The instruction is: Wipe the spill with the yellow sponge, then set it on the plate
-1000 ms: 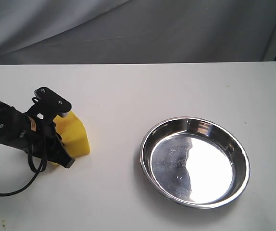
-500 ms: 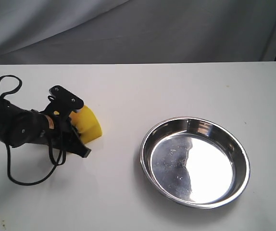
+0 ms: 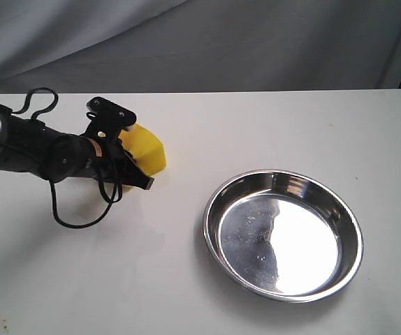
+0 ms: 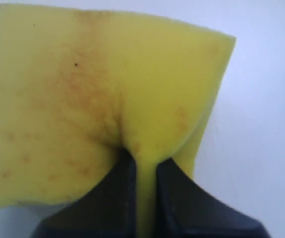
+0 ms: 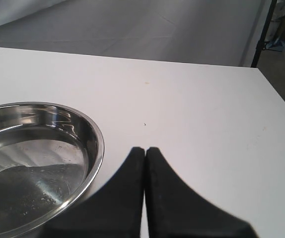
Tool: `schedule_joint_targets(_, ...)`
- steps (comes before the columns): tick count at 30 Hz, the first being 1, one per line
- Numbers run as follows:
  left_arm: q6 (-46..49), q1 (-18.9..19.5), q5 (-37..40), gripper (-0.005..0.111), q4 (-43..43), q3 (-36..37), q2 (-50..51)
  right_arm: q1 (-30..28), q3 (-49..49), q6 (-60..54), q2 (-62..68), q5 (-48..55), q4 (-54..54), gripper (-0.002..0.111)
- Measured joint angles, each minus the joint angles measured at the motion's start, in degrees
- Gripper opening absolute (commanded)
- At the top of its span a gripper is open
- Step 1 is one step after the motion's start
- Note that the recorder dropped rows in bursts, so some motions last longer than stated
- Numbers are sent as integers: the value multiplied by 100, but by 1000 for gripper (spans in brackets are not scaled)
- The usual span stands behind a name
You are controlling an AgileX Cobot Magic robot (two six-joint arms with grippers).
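Yellow thick rectangular foam sponge point(image 3: 149, 154) sits clamped in the left pincer point(image 3: 136, 149), on the left half of the white desk point(image 3: 186, 279); one black finger lies over its top side, the other under its near side; sponge tilted, one corner pointing toward the plate; cannot tell whether its underside touches the desk; left wrist view shows the sponge point(image 4: 107, 89) filling most of the picture, brownish-orange stains running across its face, the foam pinched into a thin ridge between the two dark fingers point(image 4: 120, 186); left pincer point(image 4: 143, 171) narrowed almost fully, only squeezed foam between the jaws; black left arm point(image 3: 33, 150) comes in low from the left edge, a thin black cable point(image 3: 71, 225) hanging off it in a loop on the desk; round shiny stainless-steel plate point(image 3: 212, 209) rests on the right half of the desk, well apart from the sponge, nothing in it but reflections and a few faint smears; right wrist view shows the right pincer point(image 5: 145, 151) with both black jaws pressed together, nothing between them, hanging above bare desk just beside the plate's rim point(image 5: 99, 144); that pincer is not seen in the exterior view; grey draped cloth point(image 3: 221, 42) behind the far edge of the desk.
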Motion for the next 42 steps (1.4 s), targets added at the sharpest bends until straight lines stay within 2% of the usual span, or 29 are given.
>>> schedule_joint_targets(5,0,0,521,0,-54,0,-571,0,0,0,0,0,0,0)
schedule_joint_targets(8,14,0,1098,0,12,-9,-1029,0,0,0,0,0,0,0)
schedule_joint_targets(12,-78,0,2033,0,550,17,-1609,0,0,0,0,0,0,0)
schedule_joint_targets(15,-521,0,2566,0,1167,244,-1948,0,0,0,0,0,0,0)
schedule_joint_targets(21,-1791,0,3125,0,2197,1070,-2210,0,0,0,0,0,0,0)
schedule_joint_targets(24,-1997,0,2909,0,2239,1595,-2210,0,0,0,0,0,0,0)
schedule_joint_targets(29,-2076,0,1479,0,2260,1947,-1880,0,0,0,0,0,0,0)
schedule_joint_targets(34,-2088,0,1244,0,2454,1236,-892,0,0,0,0,0,0,0)
schedule_joint_targets(38,-2120,38,1151,0,2454,114,-115,0,0,0,0,0,0,0)
schedule_joint_targets(40,-2448,115,1049,0,2438,-684,411,0,0,0,0,0,0,0)
schedule_joint_targets(42,-2532,123,964,0,2429,-1119,728,0,0,0,0,0,0,0)
